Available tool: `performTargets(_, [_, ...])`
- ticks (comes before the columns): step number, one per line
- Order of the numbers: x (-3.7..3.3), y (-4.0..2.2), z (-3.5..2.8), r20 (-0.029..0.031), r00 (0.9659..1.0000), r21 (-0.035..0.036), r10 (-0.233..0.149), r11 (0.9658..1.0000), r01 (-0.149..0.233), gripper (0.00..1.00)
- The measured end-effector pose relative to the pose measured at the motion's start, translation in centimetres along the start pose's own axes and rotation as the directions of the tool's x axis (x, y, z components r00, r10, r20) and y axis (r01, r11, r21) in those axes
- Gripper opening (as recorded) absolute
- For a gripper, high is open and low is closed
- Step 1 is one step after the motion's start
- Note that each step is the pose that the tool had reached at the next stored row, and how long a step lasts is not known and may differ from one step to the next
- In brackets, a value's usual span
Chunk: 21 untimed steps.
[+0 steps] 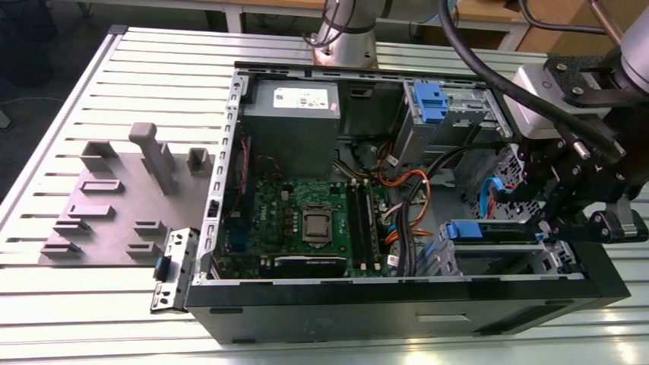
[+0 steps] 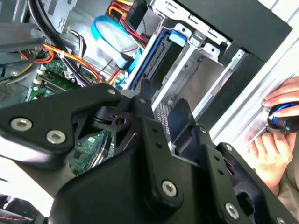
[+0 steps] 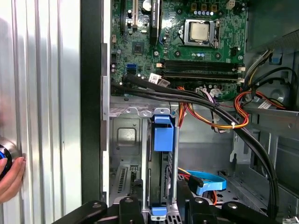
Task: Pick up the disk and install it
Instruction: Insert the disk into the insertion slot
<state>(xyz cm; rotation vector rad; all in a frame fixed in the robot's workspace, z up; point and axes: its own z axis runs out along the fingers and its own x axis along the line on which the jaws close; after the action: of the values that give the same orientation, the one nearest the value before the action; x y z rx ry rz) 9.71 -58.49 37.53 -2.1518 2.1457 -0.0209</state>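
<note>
In the exterior view the gripper (image 1: 564,222) hangs over the drive cage (image 1: 507,257) of the open computer case (image 1: 406,308), where the disk (image 1: 495,230) stands on edge to match its slot. In the second wrist view the gripper's (image 2: 162,105) black body hides most of the disk (image 2: 154,60). In the first wrist view the gripper (image 3: 161,207) sits over the disk's (image 3: 163,140) end; gripping or released, I cannot tell.
</note>
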Motion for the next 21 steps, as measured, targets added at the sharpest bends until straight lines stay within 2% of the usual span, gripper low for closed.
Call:
performTargets(2, [0.0, 0.0, 0.0, -0.0002, 1.0, -0.0004, 0.0, 1.0, 0.0, 0.42])
performTargets(3, [0.01, -0.02, 0.06, 0.0001, 1.0, -0.0106, 0.001, 0.9999, -0.001, 0.42])
performTargets(7, [0.02, -0.14, 0.19, -0.0002, 1.0, -0.0758, 0.005, 0.9971, -0.005, 0.42])
performTargets(8, [0.01, -0.15, 0.21, -0.0002, 1.0, -0.0881, 0.006, 0.9961, -0.006, 0.42])
performTargets(12, [0.02, -0.15, 0.23, -0.0004, 1.0, -0.0895, 0.006, 0.996, -0.006, 0.42])
performTargets(15, [0.04, -0.16, 0.61, -0.0003, 1.0, -0.0899, 0.006, 0.9959, -0.006, 0.42])
performTargets(16, [0.05, -0.26, 0.74, -0.0004, 1.0, -0.0919, 0.006, 0.9958, -0.006, 0.42])
performTargets(19, [0.07, -0.85, 1.06, -0.0017, 1.0, -0.105, 0.006, 0.9945, -0.007, 0.42])
performTargets(21, [0.08, -1.18, 1.28, -0.003, 1.0, -0.1112, 0.007, 0.9938, -0.007, 0.42])
